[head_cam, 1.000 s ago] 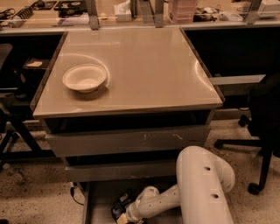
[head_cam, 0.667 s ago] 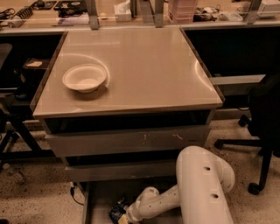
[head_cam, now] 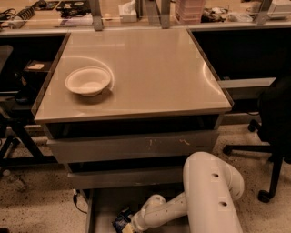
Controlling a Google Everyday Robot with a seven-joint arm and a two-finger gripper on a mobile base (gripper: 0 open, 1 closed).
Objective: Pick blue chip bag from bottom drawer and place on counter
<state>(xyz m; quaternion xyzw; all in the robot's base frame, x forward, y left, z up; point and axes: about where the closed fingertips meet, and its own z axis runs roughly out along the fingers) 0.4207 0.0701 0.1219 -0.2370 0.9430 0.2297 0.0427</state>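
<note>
The bottom drawer (head_cam: 101, 210) is pulled open at the foot of the cabinet, a shallow grey tray. The blue chip bag (head_cam: 121, 220) lies on its floor near the picture's lower edge, dark blue and crinkled. My white arm reaches down into the drawer from the right, and my gripper (head_cam: 127, 226) is at the bag, partly cut off by the frame's edge. The counter (head_cam: 154, 68) is the glossy beige top above, with a thin dark rim.
A white bowl (head_cam: 88, 81) sits on the counter's left side. Two grey drawer fronts (head_cam: 132, 145) are closed above the open drawer. A cluttered bench (head_cam: 136, 11) runs behind. A black office chair (head_cam: 273, 123) stands at the right, dark furniture legs at the left.
My gripper has closed in the drawer, staying at the blue bag. The bowl and counter have not moved.
</note>
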